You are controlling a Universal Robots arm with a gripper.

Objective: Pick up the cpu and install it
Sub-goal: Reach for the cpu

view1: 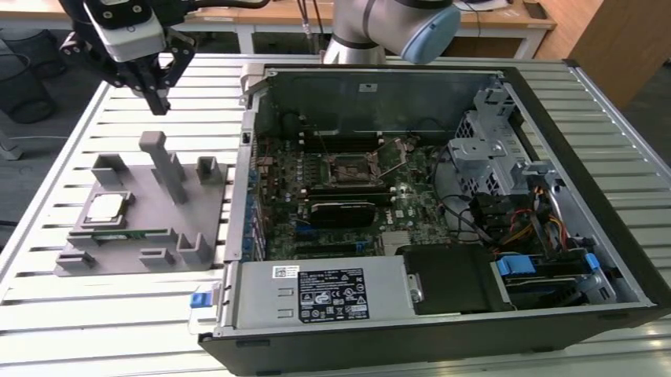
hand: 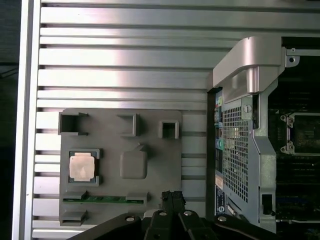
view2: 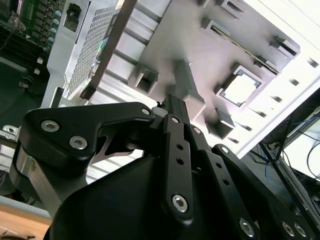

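Observation:
The cpu [view1: 105, 208] is a small silver square chip lying flat in a pocket of the grey holder [view1: 137, 259] on the slatted table, at the exterior view's left. It also shows in the first wrist view as the cpu [hand: 81, 166] and in the second wrist view as the cpu [view2: 241, 87]. My gripper [view1: 159, 100] hangs well above the far end of the holder, apart from the chip. Its black fingers are shut together with nothing between them, as both wrist views show at the gripper [hand: 172, 196] [view2: 172, 102].
An open computer case [view1: 587, 141] lies to the holder's right in the exterior view, its motherboard socket [view1: 351, 166] uncovered. A green memory stick [view1: 121, 233] lies in the holder beside the chip. Tall grey posts [view1: 168, 169] rise from the holder.

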